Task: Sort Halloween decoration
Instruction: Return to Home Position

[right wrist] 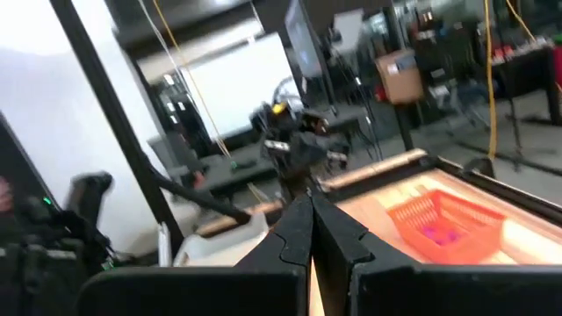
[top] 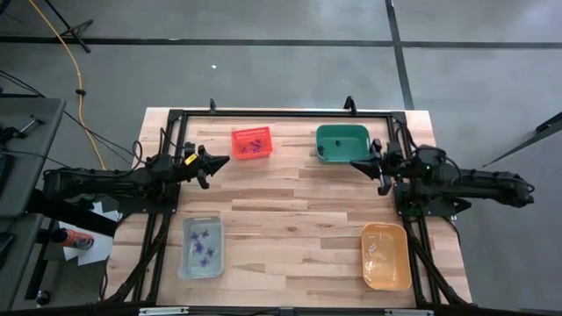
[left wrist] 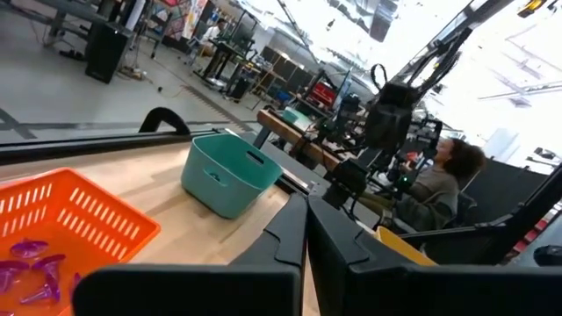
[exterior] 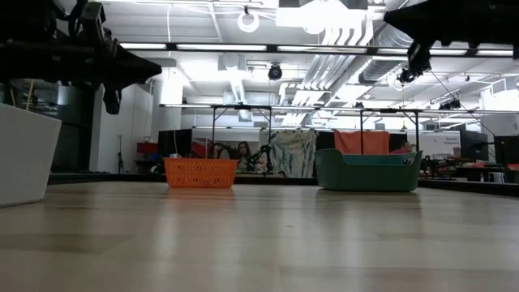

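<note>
A: Where are the pincers right now?

B: The left pincer [top: 213, 164] hangs above the tabletop [top: 290, 219] on its own side, fingers pressed together with nothing between them. The right pincer [top: 360, 164] mirrors it across the way, also closed and empty, its tip just beside the green bin [top: 342, 129].

A: Why held like that?

B: My guess is that both arms are kept level and clear of the bins because nothing loose lies on the bare wood to pick up.

A: And the decorations?

B: Some purple trinkets [top: 203, 247] sit in the clear bin [top: 186, 263] at the near left corner. More of them lie in the red basket [top: 252, 132] at the far edge, near the left pincer's tip. The green bin shows a small dark speck by its wall, and I can't tell what it is.

A: The orange bin [top: 386, 230]?

B: Near right corner, well apart from the others — something pale inside, too faint to name.

A: So how far along is the sorting?

B: I'd judge it nearly or fully finished. The bins are spread out so each arm has two on its own side, and every piece I can see is inside one.
</note>
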Motion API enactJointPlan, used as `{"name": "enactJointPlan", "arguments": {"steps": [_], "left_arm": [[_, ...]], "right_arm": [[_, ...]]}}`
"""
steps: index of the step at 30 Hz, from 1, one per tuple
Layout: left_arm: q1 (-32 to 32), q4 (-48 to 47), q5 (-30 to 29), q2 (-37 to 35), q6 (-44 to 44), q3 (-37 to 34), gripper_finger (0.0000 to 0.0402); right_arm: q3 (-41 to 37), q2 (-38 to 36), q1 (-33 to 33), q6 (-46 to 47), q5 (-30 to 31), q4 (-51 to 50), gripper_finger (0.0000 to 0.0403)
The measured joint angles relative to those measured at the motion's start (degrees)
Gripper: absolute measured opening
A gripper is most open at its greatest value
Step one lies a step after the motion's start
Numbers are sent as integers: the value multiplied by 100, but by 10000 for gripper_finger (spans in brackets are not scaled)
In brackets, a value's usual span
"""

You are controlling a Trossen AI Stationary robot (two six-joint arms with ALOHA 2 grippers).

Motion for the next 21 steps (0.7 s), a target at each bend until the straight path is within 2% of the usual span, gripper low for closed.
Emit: {"name": "enactJointPlan", "arguments": {"steps": [5, 9, 14, 21], "left_arm": [[0, 2, 0, 0, -18, 0, 1], [0, 0, 0, 0, -18, 0, 1], [0, -300, -2, -348, -20, 9, 1], [0, -1126, -2, -1495, -21, 9, 1]], "right_arm": [[-835, -400, 5, 40, 45, 1041, 0], [-1190, -542, 5, -86, 188, 1346, 0], [-1411, -548, 5, -86, 464, 1134, 0], [-1490, -548, 5, -81, 479, 93, 0]]}}
